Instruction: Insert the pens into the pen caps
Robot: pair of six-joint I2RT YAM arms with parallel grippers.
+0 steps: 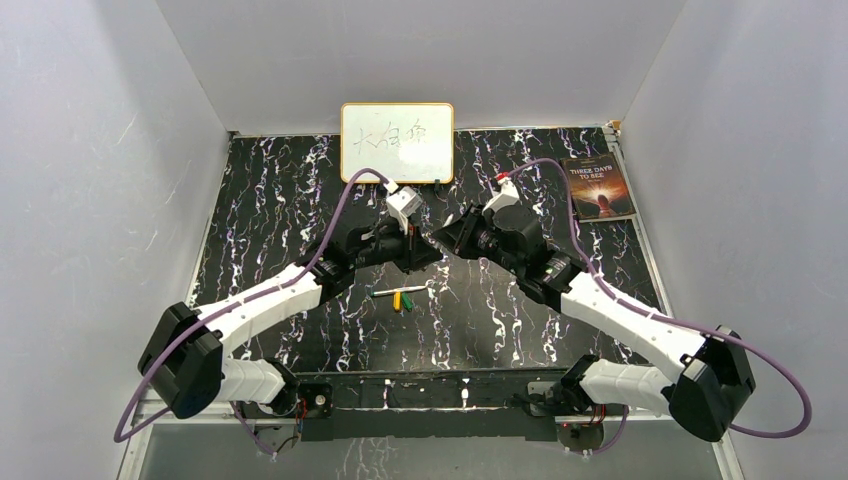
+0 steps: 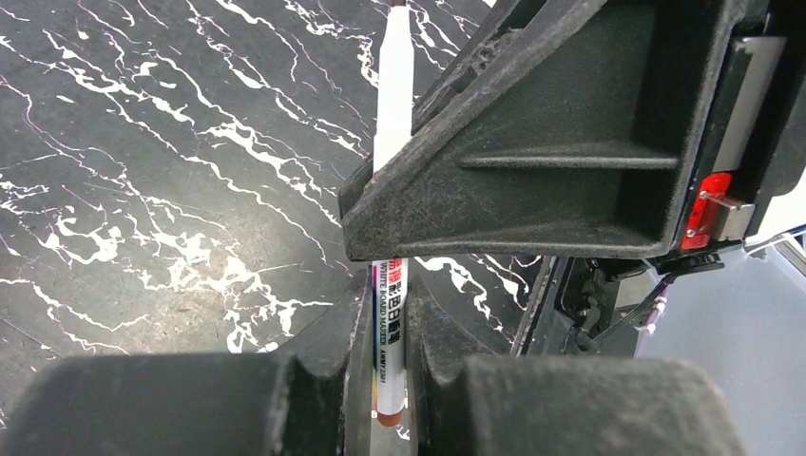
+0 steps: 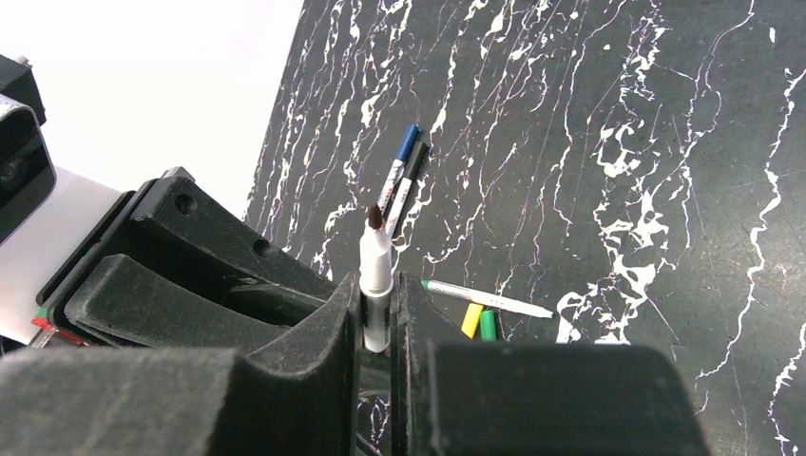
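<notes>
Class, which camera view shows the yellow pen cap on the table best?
The right wrist view. There the yellow cap lies beside the green cap, and its stubby shape is plain. The top view shows it only as a tiny yellow speck. The left wrist view does not show it at all.

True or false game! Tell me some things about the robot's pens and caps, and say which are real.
The thin white marker pen with a brown tip is gripped by the right end effector. True.
The stubby yellow plastic cap is on a pen. False: it lies loose on the black marbled table beside the stubby green plastic cap.
The blue-capped white pen and black-capped white pen lie side by side. True.
The white rectangular whiteboard is blank. False: it has writing on it.
</notes>
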